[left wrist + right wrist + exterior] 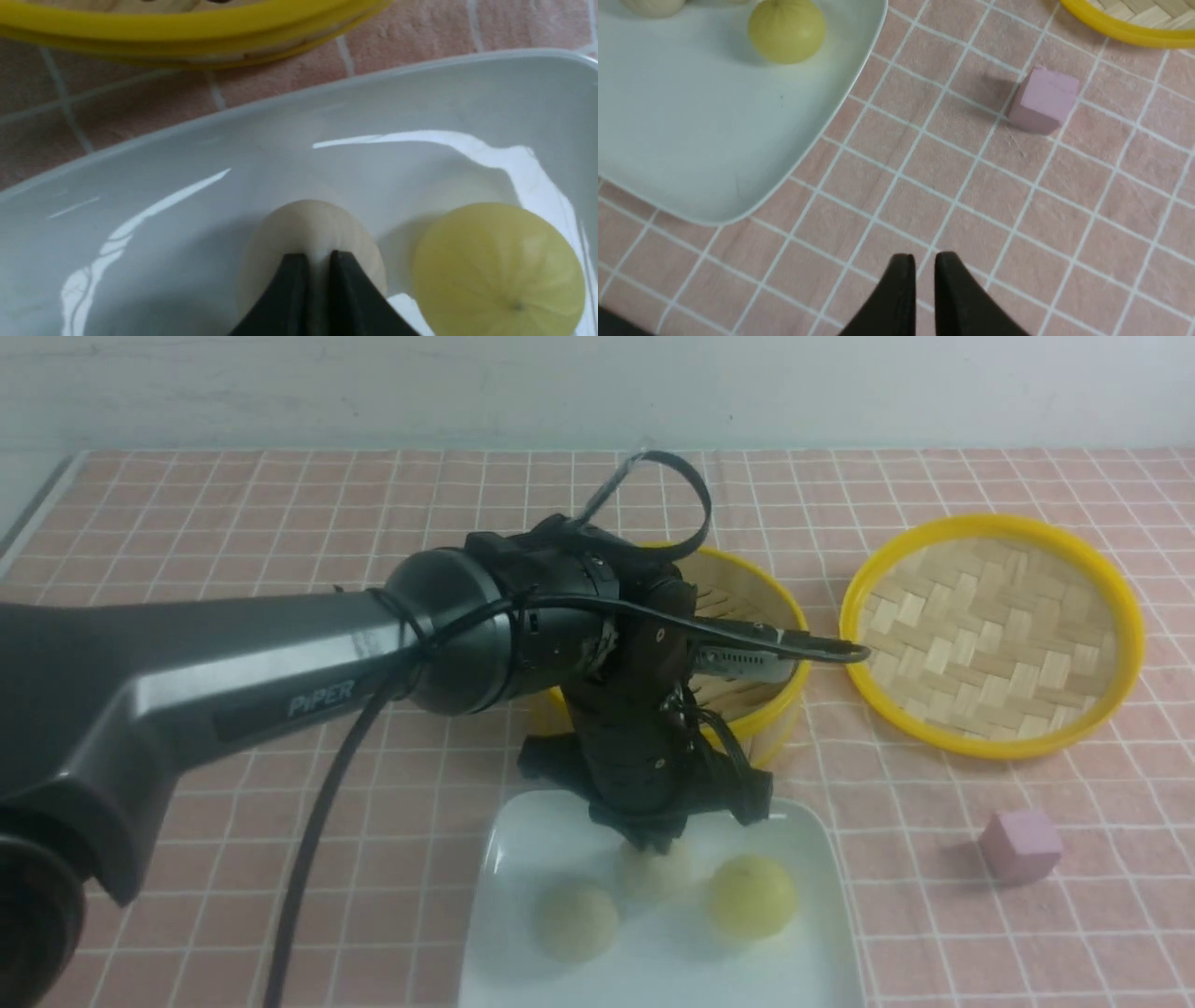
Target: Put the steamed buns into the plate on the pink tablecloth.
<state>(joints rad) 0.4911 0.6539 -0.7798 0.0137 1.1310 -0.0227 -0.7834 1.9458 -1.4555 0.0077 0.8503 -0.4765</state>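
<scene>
Three steamed buns lie in the white square plate (523, 817) on the pink tablecloth (233, 523): a beige bun (576, 919) at the front left, a second beige bun (665, 877) in the middle, and a yellow bun (750, 896) on the right. My left gripper (653, 845) points down with its tips at the top of the middle beige bun (308, 228). Its jaws stand close together with only a thin slit between them (318, 255). The yellow bun (500, 270) lies beside it. My right gripper (924, 256) is shut and empty above the bare cloth, beside the plate (691, 140).
The round yellow-rimmed bamboo steamer (747, 602) stands just behind the plate, partly hidden by my left arm. Its woven lid (990, 635) lies upside down to the right. A small pink cube (1019, 845) sits on the cloth right of the plate, and shows in the right wrist view (1044, 99).
</scene>
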